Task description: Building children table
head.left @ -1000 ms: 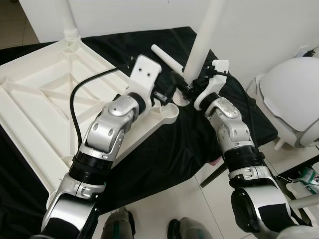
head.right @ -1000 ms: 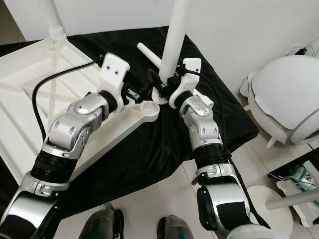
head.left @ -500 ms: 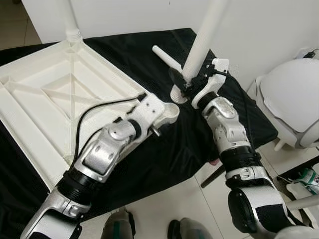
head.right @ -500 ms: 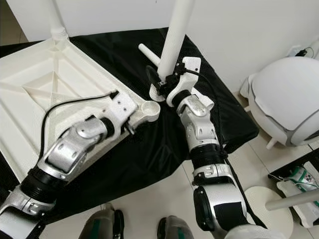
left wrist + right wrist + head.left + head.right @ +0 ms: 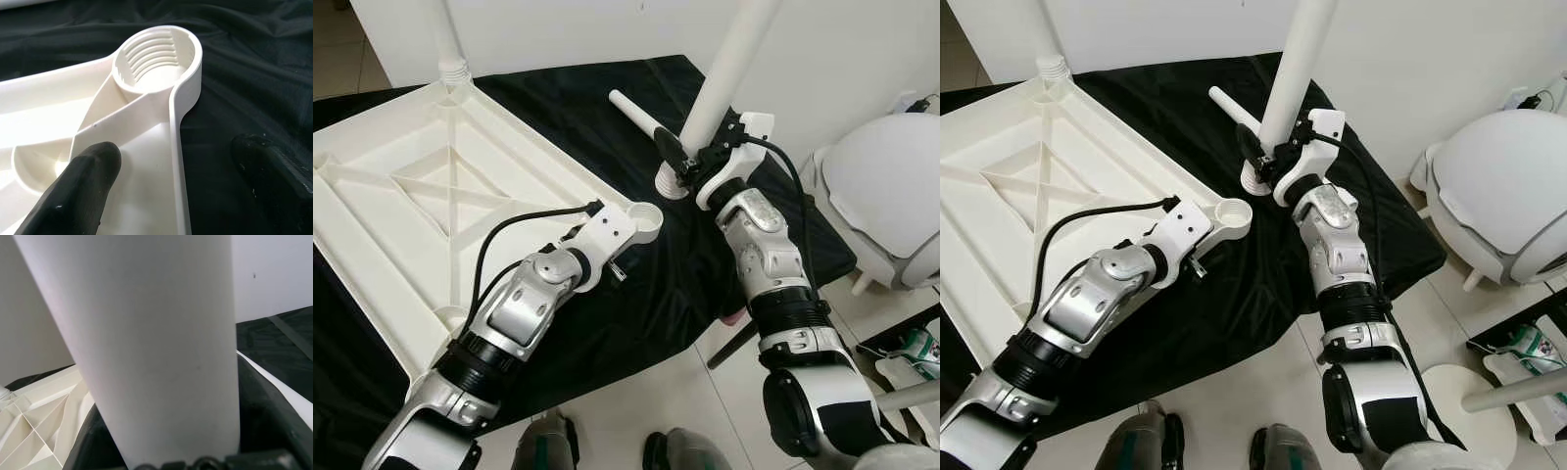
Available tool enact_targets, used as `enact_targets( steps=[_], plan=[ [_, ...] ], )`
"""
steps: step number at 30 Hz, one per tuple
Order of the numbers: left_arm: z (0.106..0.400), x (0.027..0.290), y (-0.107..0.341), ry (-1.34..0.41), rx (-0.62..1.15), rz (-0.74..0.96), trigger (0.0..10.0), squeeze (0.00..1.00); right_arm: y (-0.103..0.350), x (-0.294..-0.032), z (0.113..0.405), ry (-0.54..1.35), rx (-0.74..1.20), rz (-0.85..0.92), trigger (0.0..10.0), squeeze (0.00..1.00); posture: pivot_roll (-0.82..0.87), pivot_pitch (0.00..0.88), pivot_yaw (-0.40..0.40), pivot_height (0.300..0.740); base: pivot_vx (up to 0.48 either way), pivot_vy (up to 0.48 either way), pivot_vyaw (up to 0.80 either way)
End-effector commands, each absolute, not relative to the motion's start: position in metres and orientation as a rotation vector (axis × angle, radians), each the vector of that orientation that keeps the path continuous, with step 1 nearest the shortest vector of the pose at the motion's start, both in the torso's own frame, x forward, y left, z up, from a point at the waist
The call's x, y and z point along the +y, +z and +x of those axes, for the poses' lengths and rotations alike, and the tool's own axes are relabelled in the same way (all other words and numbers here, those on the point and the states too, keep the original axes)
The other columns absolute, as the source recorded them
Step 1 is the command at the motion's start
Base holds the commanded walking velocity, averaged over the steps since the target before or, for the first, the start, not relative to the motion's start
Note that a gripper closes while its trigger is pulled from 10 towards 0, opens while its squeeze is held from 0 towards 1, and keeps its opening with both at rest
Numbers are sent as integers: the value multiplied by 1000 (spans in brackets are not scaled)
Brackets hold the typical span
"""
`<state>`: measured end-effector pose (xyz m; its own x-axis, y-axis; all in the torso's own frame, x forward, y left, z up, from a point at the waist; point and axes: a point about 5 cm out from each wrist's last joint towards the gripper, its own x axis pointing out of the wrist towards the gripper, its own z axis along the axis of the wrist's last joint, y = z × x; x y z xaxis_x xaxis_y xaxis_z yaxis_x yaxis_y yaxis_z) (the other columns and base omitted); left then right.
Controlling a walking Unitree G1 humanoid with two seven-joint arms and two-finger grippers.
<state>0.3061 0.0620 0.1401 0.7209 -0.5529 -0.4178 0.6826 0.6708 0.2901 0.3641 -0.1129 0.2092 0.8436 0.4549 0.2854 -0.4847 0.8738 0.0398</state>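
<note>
Item: leg (image 5: 724, 73), white, long axis near upright, tilted toward upper right of frame; grasped low by right claw (image 5: 690, 168), threaded foot just above black cloth (image 5: 666, 294).
Item: socket (image 5: 644, 217), empty, at near corner of upturned tabletop (image 5: 421, 196), centre frame, lower left of leg foot.
Left claw (image 5: 176, 191): released, fingers straddling the tabletop rim beside socket.
Judgement: right arm must carry leg down-left onto socket.
</note>
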Motion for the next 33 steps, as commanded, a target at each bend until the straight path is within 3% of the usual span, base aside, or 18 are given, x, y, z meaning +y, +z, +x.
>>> enact_targets(
  steps=[1, 2, 3, 4, 5, 31, 32, 33],
  plan=[
    [311, 65, 137, -641, 334, 457, 10000, 0, 213, -117, 363, 484, -300, 108, 10000, 0, -50, 30, 7, 740, 0, 0, 0],
    [313, 64, 137, -633, 335, 448, 8588, 0, 213, -118, 363, 480, -300, 107, 10000, 0, -54, 30, 9, 740, 0, 0, 0],
    [313, 64, 137, -633, 335, 448, 8588, 0, 213, -118, 363, 480, -300, 107, 10000, 0, -54, 30, 9, 740, 0, 0, 0],
    [315, 62, 137, -626, 333, 450, 3765, 0, 213, -119, 362, 476, -300, 106, 10000, 0, -57, 30, 10, 740, 0, 0, 0],
    [316, 59, 139, -629, 325, 439, 0, 0, 213, -121, 362, 471, -301, 103, 10000, 0, -60, 30, 11, 740, 0, 0, 0],
    [315, 4, 159, -769, 208, 426, 0, 0, 214, -122, 364, 464, -300, 92, 10000, 0, -61, 20, 14, 740, 0, 0, 0],
    [315, 1, 161, -778, 198, 430, 3098, 0, 214, -121, 364, 466, -299, 92, 10000, 0, -62, 18, 15, 740, 0, 0, 0],
    [315, -2, 161, -784, 191, 433, 3098, 0, 213, -121, 363, 468, -298, 92, 10000, 0, -62, 18, 15, 740, 0, 0, 0]
  ],
)
